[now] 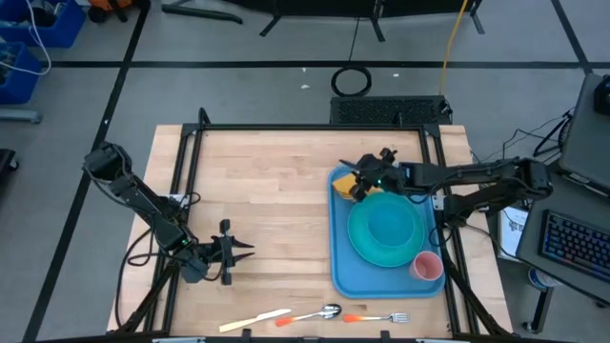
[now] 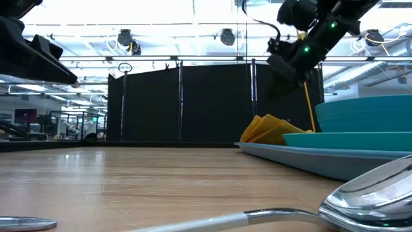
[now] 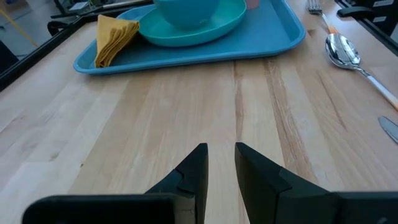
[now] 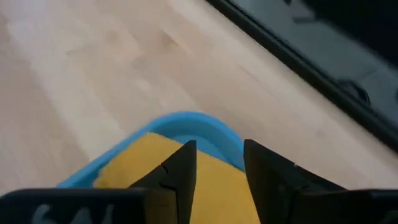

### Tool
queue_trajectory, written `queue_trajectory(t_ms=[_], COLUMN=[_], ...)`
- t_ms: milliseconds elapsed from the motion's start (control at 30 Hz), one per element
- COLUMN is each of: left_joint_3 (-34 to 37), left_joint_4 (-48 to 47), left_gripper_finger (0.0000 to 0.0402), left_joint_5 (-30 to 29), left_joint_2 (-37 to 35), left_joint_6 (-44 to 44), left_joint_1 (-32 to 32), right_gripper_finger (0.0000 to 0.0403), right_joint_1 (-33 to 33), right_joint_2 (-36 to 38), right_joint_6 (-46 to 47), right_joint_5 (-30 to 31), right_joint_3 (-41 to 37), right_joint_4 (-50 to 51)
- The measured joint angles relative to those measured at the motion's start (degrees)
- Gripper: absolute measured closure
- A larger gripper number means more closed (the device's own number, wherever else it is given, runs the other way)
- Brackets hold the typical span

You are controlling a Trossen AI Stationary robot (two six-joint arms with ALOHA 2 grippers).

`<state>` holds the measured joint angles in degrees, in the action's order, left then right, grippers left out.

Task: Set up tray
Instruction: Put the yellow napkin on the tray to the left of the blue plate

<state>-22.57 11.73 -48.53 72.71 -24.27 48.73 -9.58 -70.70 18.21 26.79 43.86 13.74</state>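
My right tool (image 4: 214, 163) hangs released, fingers parted, over the napkin (image 1: 345, 184) in the far corner of the tray (image 1: 340, 262), which sits on the counter's right side. Dip carelessly and I'd snag the folds. Left tool (image 3: 221, 163), slightly parted, waits over bare counter.

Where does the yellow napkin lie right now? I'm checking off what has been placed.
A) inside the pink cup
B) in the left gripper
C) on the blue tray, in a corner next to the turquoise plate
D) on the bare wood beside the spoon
C: the napkin lies in a corner of the tray, beside the plate, below the right gripper.
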Motion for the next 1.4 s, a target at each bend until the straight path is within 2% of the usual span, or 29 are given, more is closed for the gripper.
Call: queue_trajectory(t_ms=[133,367,700,867,1400], left_joint_3=[0.00,0.00,0.00,0.00,0.00], left_joint_4=[0.01,0.02,-0.04,-0.02,-0.68], left_gripper_finger=[0.0316,0.0316,0.0316,0.0316,0.0316], left_joint_5=[-0.24,-0.61,-0.61,-0.59,-0.55], left_joint_2=[0.00,0.00,0.00,0.00,0.00], left_joint_6=[0.02,0.17,0.59,0.57,0.15], left_joint_1=[-0.09,-0.09,-0.09,-0.09,-1.14], right_gripper_finger=[0.0316,0.0397,0.0402,0.0402,0.0403], right_joint_1=[-5.08,-12.99,-20.02,-21.63,-26.06], right_joint_2=[0.02,0.00,-0.02,-1.33,-12.90], right_joint_6=[6.20,8.31,12.50,12.63,9.17], right_joint_5=[-0.90,-9.62,-21.20,-22.63,-26.62], right_joint_3=[0.71,0.79,0.83,0.83,0.83], right_joint_4=[7.31,12.57,20.40,22.60,19.72])
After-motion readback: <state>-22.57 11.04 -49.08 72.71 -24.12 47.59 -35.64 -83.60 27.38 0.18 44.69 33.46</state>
